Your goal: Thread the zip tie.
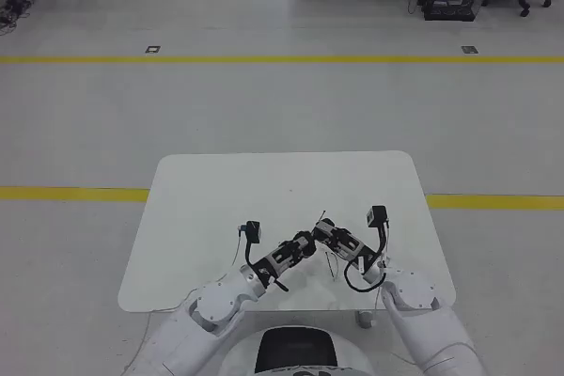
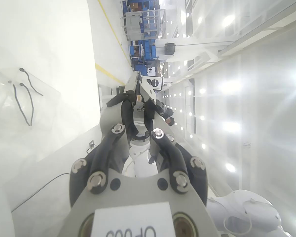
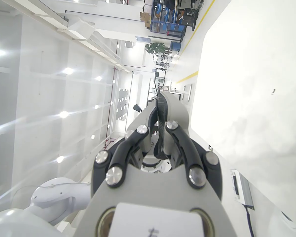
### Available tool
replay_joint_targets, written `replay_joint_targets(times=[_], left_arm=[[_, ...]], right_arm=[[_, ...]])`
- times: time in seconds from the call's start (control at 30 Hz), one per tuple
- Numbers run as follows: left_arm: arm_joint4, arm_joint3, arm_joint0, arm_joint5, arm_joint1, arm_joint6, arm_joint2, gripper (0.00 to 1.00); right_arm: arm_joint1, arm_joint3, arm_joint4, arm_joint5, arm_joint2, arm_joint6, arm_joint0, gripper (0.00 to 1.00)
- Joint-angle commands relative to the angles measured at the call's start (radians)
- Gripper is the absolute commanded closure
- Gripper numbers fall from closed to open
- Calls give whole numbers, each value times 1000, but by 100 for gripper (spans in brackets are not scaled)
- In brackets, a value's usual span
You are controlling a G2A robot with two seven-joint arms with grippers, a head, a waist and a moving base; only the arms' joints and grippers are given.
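Observation:
A thin black zip tie point(image 3: 157, 92) runs lengthwise between the fingers of my right gripper point(image 3: 160, 97), which is shut on it; its end pokes out past the fingertips. In the top view both grippers meet tip to tip over the near middle of the white table point(image 1: 263, 188), and the zip tie point(image 1: 322, 218) sticks up from where they meet. My left gripper point(image 2: 137, 82) point(image 1: 307, 242) has its fingers slightly open; whether they have part of the tie between them I cannot tell. My right gripper point(image 1: 325, 231) comes in from the near right.
A clear plastic bag point(image 2: 39, 104) with spare black zip ties point(image 2: 23, 104) lies on the table near the grippers. A thin black wire point(image 2: 39, 188) trails over the near table edge. A small grey box point(image 3: 244, 191) hangs at that edge.

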Motion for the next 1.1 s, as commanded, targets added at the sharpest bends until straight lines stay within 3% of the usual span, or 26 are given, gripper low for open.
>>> replay_joint_targets(times=[0.0,0.1,0.2,0.43,0.47,0.5,0.53,0.9,1.07], left_arm=[[0,0,0,1,0,3,1,91],[0,0,0,0,0,9,2,91],[3,-1,0,-1,1,13,3,100],[5,-7,8,-15,4,20,-2,100],[4,-9,10,-18,5,18,-4,100],[5,-11,12,-19,5,16,-5,100],[5,-13,13,-22,6,14,-7,100],[-20,-22,21,-26,20,-51,-42,100],[-22,-35,14,15,30,-99,-62,100]], right_arm=[[0,-2,-1,0,0,0,-1,100],[-1,-4,-3,0,1,0,-3,100],[-1,-7,-4,0,2,1,-5,100],[-3,-16,-3,0,6,2,-11,100],[-3,-16,-4,0,7,3,-12,83],[-3,-17,-6,0,8,5,-12,56],[-3,-19,-8,0,8,6,-13,0],[5,-38,-5,0,69,22,-39,0],[11,-39,37,0,117,83,-43,0]])
